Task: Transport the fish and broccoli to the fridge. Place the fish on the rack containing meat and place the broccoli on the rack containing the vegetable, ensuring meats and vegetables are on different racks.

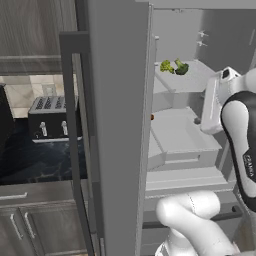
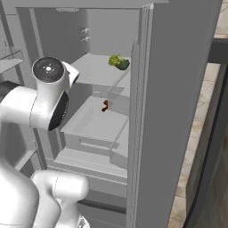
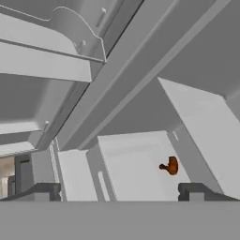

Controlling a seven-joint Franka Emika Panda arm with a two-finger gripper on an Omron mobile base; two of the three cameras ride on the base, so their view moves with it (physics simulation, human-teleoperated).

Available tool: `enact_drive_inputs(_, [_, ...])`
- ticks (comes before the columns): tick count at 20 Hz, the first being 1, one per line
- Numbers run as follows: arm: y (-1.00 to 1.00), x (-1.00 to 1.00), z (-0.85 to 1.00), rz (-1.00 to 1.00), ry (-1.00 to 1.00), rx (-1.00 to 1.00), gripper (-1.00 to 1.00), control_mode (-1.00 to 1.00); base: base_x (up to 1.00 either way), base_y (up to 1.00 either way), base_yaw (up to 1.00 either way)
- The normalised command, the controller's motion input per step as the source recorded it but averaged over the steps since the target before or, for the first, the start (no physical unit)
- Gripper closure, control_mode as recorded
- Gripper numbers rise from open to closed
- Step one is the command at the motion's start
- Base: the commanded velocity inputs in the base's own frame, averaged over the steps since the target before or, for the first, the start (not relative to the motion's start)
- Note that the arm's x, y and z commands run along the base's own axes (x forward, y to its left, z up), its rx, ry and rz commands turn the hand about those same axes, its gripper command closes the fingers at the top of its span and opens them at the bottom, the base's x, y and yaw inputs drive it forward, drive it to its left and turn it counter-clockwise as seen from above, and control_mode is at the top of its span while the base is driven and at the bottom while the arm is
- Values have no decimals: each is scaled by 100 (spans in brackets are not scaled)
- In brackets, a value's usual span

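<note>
On the fridge's upper rack [image 1: 195, 80] [image 2: 93, 71] lie two green items side by side: a light, lumpy broccoli [image 1: 166, 66] [image 2: 114, 60] touching a darker vegetable [image 1: 181, 68] [image 2: 123, 64]. A small brown piece of meat [image 1: 152, 117] [image 2: 105, 106] [image 3: 170, 166] rests on the rack below [image 1: 180, 132] [image 2: 95, 122] [image 3: 131, 164], at its back edge. My gripper [image 3: 119, 192] is open and empty, inside the open fridge and looking over that lower rack, well short of the meat. The fish is out of view.
The open fridge door [image 1: 117, 125] stands edge-on between the fridge and a dark counter [image 1: 35, 160] with a toaster [image 1: 47, 117]. The other door [image 2: 178, 111] walls off the right side. Door bins [image 3: 47, 47] hang close by the hand. My arm [image 2: 40, 102] fills the fridge's front.
</note>
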Motion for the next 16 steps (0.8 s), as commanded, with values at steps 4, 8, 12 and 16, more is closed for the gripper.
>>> enact_drive_inputs(4, [10,-38,-4,0,7,-8,-100,-100,0,0,0])
enact_drive_inputs(8, [1,-54,0,0,3,-4,-100,-100,0,0,0])
enact_drive_inputs(12, [0,-74,0,0,0,-3,-100,-100,0,0,0])
enact_drive_inputs(16, [0,-84,0,0,0,-3,-100,-100,0,0,0])
